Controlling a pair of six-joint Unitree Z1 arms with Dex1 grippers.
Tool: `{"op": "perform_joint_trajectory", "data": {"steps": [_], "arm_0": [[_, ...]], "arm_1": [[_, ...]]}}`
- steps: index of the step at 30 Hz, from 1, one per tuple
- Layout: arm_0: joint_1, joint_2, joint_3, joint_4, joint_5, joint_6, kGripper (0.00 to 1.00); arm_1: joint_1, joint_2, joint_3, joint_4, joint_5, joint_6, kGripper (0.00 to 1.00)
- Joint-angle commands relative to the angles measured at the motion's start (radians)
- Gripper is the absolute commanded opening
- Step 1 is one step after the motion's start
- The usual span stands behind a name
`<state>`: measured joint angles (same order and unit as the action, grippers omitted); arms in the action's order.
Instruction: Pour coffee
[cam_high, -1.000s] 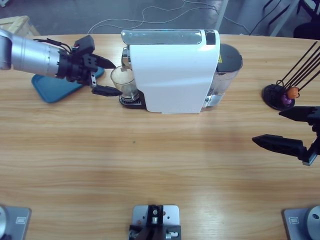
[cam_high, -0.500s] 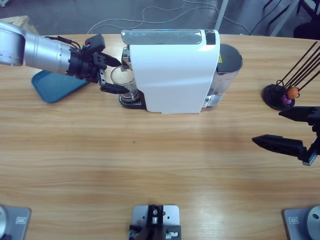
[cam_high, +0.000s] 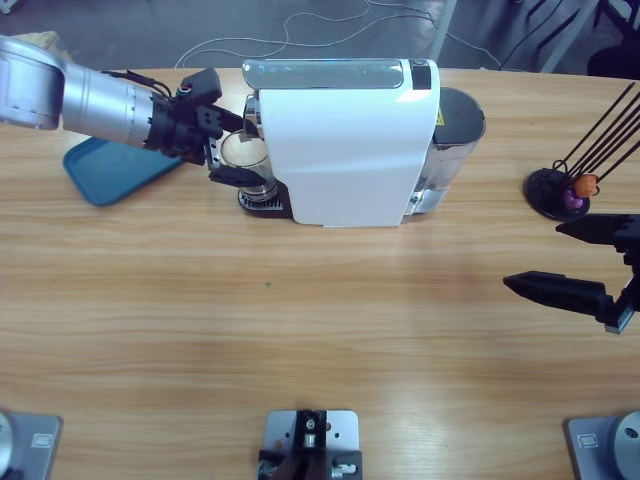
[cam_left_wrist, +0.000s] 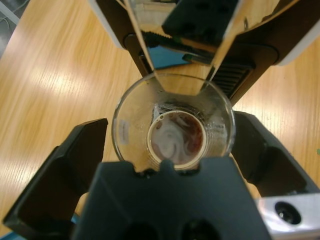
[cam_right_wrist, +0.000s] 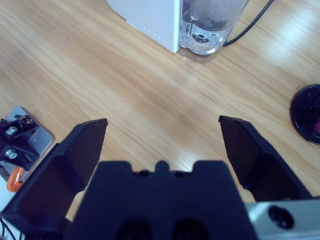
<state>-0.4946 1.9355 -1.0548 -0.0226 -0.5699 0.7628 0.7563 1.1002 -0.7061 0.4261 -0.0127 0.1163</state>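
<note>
A shallow layer of dark brown coffee (cam_left_wrist: 176, 140) is seen in the clear glass cup (cam_high: 246, 163) under the white coffee machine (cam_high: 345, 140) spout. The left gripper (cam_high: 224, 150) fingers are spread around the cup, not closed; lifting remains. The right gripper (cam_high: 568, 262) is held open, empty.

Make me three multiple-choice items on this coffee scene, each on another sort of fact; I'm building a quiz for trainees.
1. Where does the glass cup stand?
A. under the spout of the white coffee machine
B. on the blue tray
C. beside the capsule stand

2. What colour is the coffee?
A. clear
B. dark brown
C. green

3. How is the left gripper?
A. shut beside the cup
B. open around the cup
C. open over the tray

Answers: 1 A, the cup sits on the drip grate; 2 B, brown layer on its bottom; 3 B, jaws flank the cup.
</note>
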Motion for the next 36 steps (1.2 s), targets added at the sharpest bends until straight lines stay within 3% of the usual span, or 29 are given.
{"op": "perform_joint_trajectory", "data": {"steps": [1,4,14,22,26,31,36], "arm_0": [[-0.001,0.048,0.002,-0.008,-0.001,-0.013,0.266],[0.002,0.045,0.006,-0.007,-0.006,-0.01,0.0],[0.041,0.011,0.051,-0.005,-0.048,-0.023,0.0],[0.198,-0.213,0.173,-0.007,-0.047,-0.051,0.0],[0.287,-0.272,0.187,-0.013,0.099,-0.13,0.0],[0.307,-0.238,0.22,-0.084,0.374,-0.261,0.0],[0.36,-0.137,0.214,-0.181,0.41,-0.376,0.0]], "arm_1": [[0.005,0.027,0.0,0.011,0.014,-0.014,1.0],[0.005,0.027,0.0,0.011,0.014,-0.014,1.0],[0.005,0.027,0.0,0.011,0.013,-0.014,1.0],[0.005,0.026,0.0,0.011,0.014,-0.014,1.0],[0.005,0.026,0.001,0.009,0.014,-0.015,1.0],[0.005,0.015,0.006,0.006,0.014,-0.015,1.0],[0.005,0.007,0.007,0.006,0.014,-0.015,1.0]]}}
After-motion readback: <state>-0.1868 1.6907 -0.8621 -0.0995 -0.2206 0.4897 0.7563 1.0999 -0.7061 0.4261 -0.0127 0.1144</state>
